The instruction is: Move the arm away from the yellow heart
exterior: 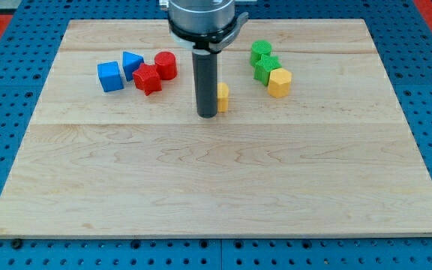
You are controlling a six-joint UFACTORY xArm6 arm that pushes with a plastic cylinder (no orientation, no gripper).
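Observation:
The yellow heart [223, 97] lies near the board's upper middle, mostly hidden behind my rod. My tip [206, 115] rests on the board just left of and slightly below the heart, touching or nearly touching it. The rod rises straight up to the arm's grey flange at the view's top.
At the upper left lie a blue cube-like block [110, 76], a blue triangle [131, 64], a red star-shaped block [148, 79] and a red cylinder [166, 65]. At the upper right lie two green blocks [261, 52] [266, 68] and a yellow hexagon [279, 82]. The wooden board [216, 187] sits on a blue pegboard.

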